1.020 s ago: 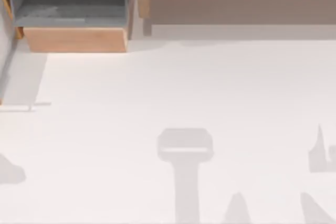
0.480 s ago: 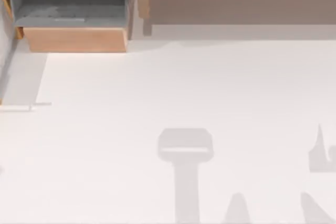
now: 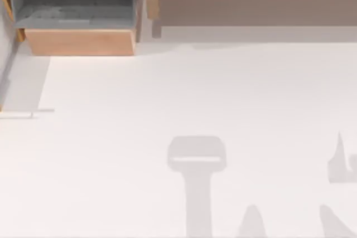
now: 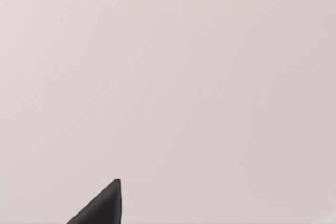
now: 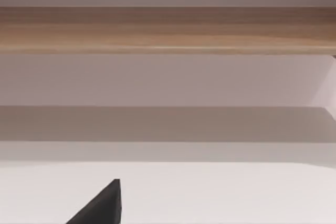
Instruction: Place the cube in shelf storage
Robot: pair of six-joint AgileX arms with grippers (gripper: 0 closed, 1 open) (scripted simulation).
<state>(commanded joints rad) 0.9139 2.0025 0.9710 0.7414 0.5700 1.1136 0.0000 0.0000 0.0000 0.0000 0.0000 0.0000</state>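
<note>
The cube is out of view. The shelf storage point(image 3: 256, 6) runs along the back of the table from the middle to the right, a tan plank above a shadowed brownish-grey recess. In the right wrist view the shelf storage point(image 5: 168, 30) faces the camera some way off, across bare white tabletop. A black wedge of my right gripper point(image 5: 102, 208) juts in at that picture's edge. A like black wedge of my left gripper point(image 4: 102, 208) shows against plain pale surface in the left wrist view.
A smaller grey-lined wooden box point(image 3: 78, 42) sits at the back left, beside the shelf. The white table point(image 3: 167, 93) carries grey shadows of the arms near the front, one broad shadow point(image 3: 196, 160) at the middle and others at the right.
A grey shadow at the table's front left edge shrank and slid off to the left. The shelf, the box and the other shadows have stayed put.
</note>
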